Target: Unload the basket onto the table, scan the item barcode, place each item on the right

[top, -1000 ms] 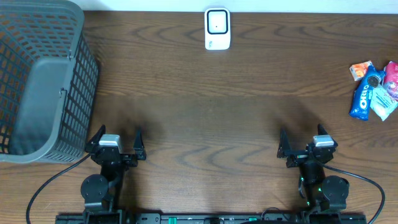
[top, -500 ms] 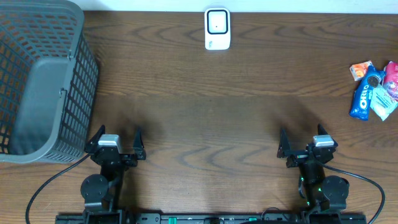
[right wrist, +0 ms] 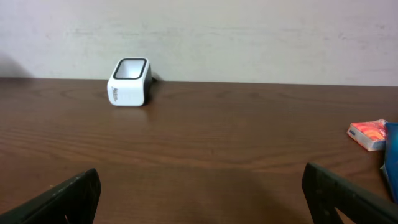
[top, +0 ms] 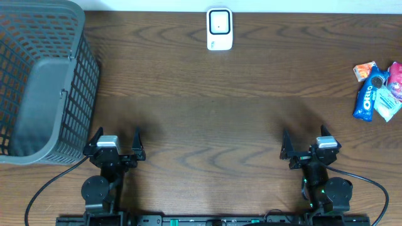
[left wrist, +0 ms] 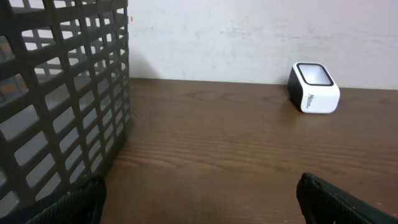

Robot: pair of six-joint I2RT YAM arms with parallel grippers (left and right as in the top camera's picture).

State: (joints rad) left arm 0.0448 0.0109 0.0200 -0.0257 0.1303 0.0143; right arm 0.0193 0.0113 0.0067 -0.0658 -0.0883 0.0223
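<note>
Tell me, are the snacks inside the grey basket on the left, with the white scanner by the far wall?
Not quite. The snacks are not in the basket; they lie on the table at its right edge, as the overhead view shows. The basket is on the left, and the white scanner does stand by the far wall.

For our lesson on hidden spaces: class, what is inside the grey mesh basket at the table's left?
Inside the basket, only a plain grey floor shows from overhead, with no item on it. Its left part runs off the picture, and the mesh walls veil the edges.
</note>
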